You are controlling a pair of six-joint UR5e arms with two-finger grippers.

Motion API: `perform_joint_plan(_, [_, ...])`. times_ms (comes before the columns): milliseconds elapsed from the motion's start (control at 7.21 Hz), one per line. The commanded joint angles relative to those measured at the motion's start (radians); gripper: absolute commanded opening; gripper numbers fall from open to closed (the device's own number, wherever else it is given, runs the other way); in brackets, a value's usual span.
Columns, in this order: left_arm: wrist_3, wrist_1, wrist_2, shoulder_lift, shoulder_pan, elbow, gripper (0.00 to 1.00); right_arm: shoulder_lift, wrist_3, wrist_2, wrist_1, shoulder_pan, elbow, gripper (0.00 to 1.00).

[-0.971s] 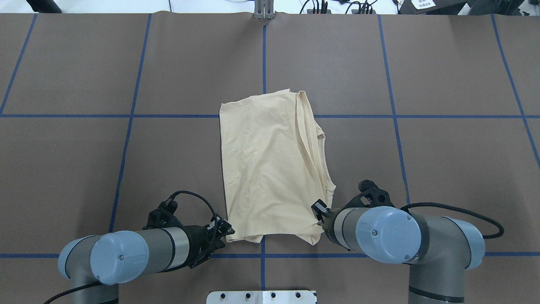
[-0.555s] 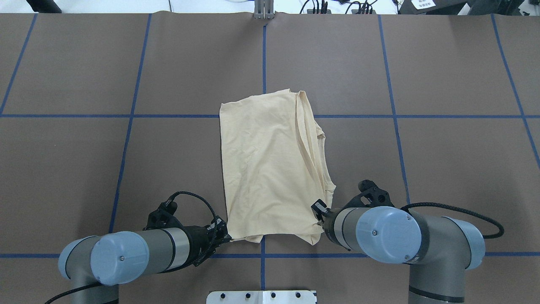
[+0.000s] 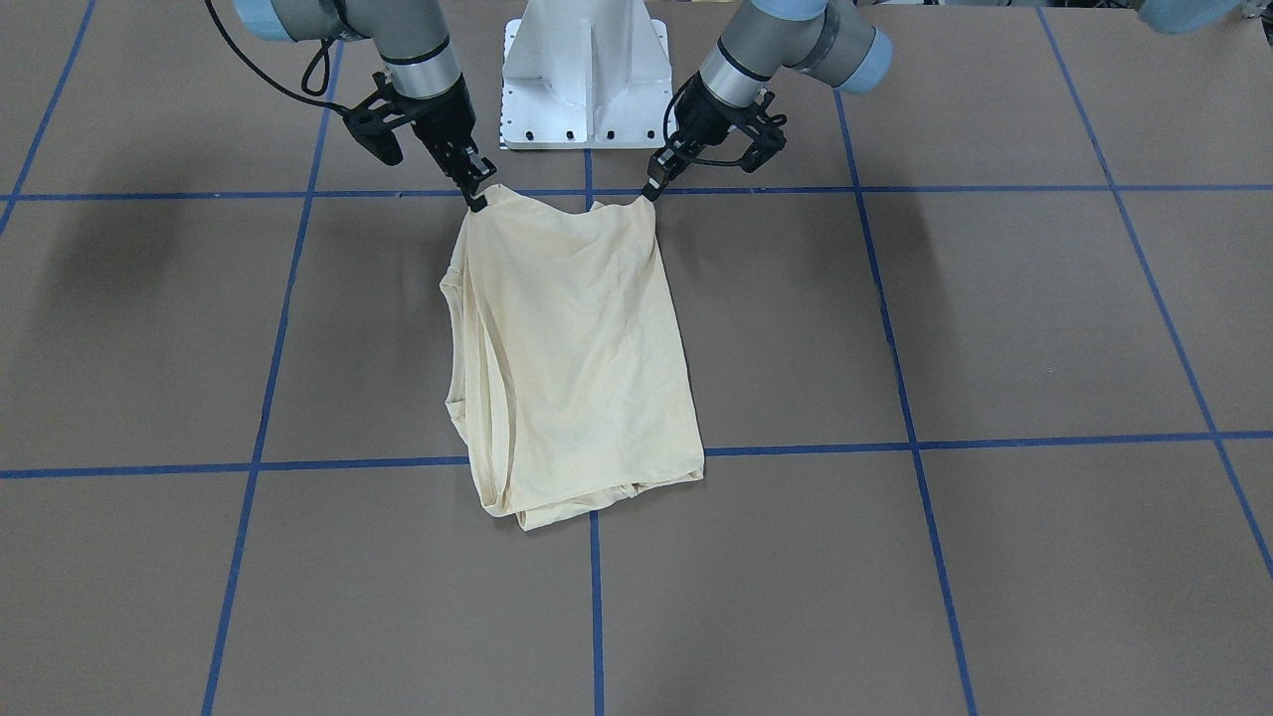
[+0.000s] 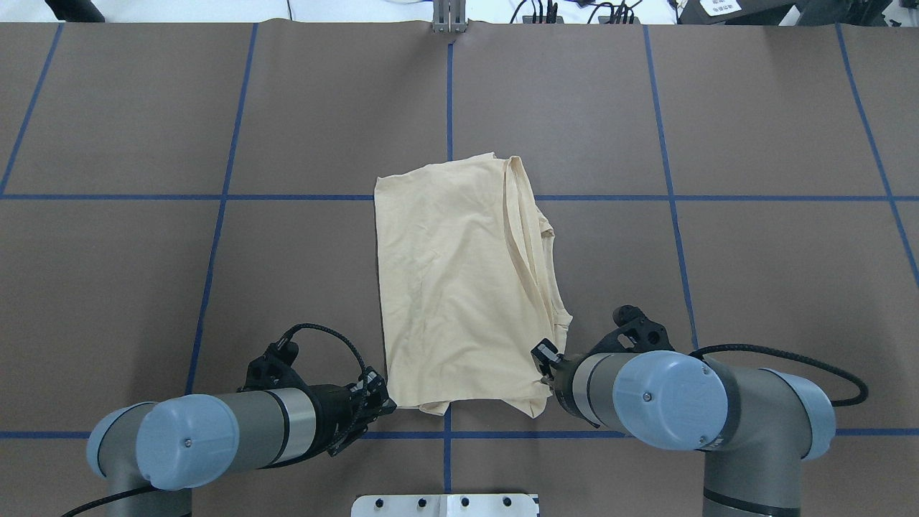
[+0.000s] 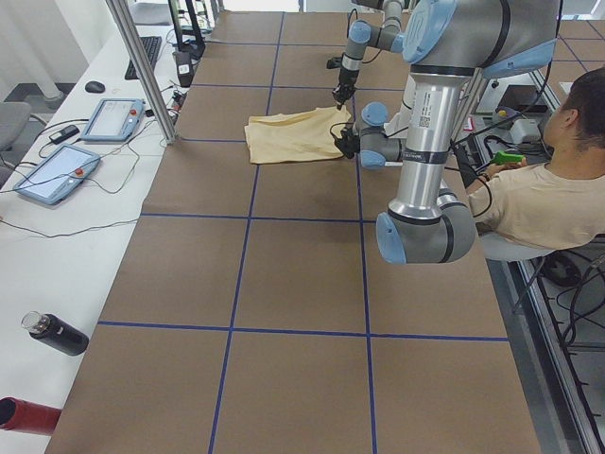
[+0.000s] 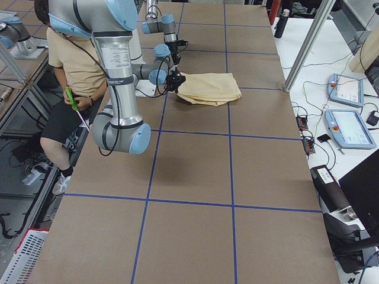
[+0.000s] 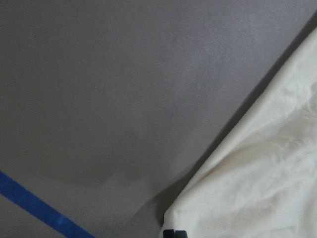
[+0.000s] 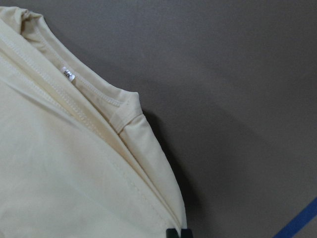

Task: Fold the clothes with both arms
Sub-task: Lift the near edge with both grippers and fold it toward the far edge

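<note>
The cream T-shirt (image 3: 577, 348), judged light, soft and limp, lies folded at the centre of the table (image 3: 995, 328), best taken by its corners, which in the front-facing view the right gripper (image 3: 477, 198) at 11 o'clock and left gripper (image 3: 649, 192) at 1 o'clock each pinch.

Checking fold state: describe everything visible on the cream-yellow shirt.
The pale cream-yellow T-shirt lies folded lengthwise into a narrow, wrinkled rectangle on the brown table, with no print showing. Stitched, layered edges run along the robot's right side, with a small white tag. The left end effector and right end effector pinch its near corners.
</note>
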Motion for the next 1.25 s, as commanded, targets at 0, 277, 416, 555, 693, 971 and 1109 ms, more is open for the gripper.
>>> perform_joint_plan(0, [0.001, 0.001, -0.001, 0.092, 0.039, -0.163, 0.00, -0.060, 0.043, 0.026, 0.000, 0.000, 0.101, 0.00])
perform_joint_plan(277, [0.005, 0.003, -0.003, 0.103, 0.049, -0.210, 0.00, -0.059, 0.069, 0.052, -0.076, 0.009, 0.206, 0.00])
perform_joint_plan(416, [0.016, 0.004, -0.047, 0.103, 0.029, -0.213, 0.00, -0.035, 0.066, 0.096, -0.095, 0.043, 0.203, 0.00])
perform_joint_plan(555, [0.130, 0.039, -0.066, 0.082, -0.049, -0.204, 0.00, 0.016, 0.042, 0.113, -0.084, 0.119, 0.121, 0.00])
perform_joint_plan(693, [0.266, 0.056, -0.089, 0.013, -0.197, -0.142, 0.00, 0.150, -0.022, 0.157, -0.094, 0.203, -0.030, 0.00])
perform_joint_plan(971, [0.382, 0.049, -0.245, -0.145, -0.391, 0.123, 0.00, 0.298, -0.111, 0.257, -0.081, 0.359, -0.273, 0.00])
perform_joint_plan(1109, [0.424, 0.040, -0.245, -0.188, -0.428, 0.217, 0.00, 0.341, -0.147, 0.308, -0.078, 0.406, -0.344, 0.00])
